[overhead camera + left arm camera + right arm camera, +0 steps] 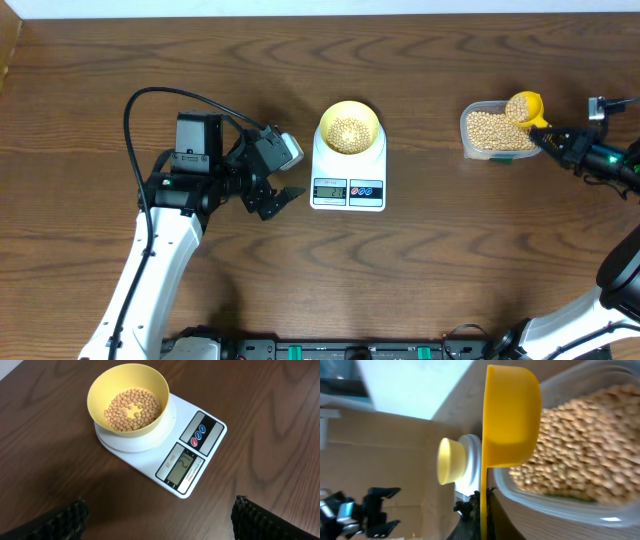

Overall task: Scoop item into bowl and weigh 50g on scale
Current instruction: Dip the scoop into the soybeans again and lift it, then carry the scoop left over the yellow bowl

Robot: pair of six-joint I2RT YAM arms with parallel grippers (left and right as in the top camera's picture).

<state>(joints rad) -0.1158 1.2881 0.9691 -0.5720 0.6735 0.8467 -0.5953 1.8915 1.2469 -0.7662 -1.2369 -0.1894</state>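
Note:
The pale yellow bowl (348, 128) sits on the white scale (348, 188) at the table's middle and holds a layer of tan beans (133, 408); the bowl (128, 400) and scale (186, 462) also show in the left wrist view. My left gripper (280, 198) is open and empty, just left of the scale. My right gripper (553, 140) is shut on the handle of a yellow scoop (525, 107), whose cup holds beans over the clear container of beans (492, 132). In the right wrist view the scoop (512, 422) stands beside the container (585, 465).
The scale's display (180, 467) shows a reading that I cannot read for sure. The bowl and scale show far off in the right wrist view (451, 461). The table's far edge runs along the top of the overhead view.

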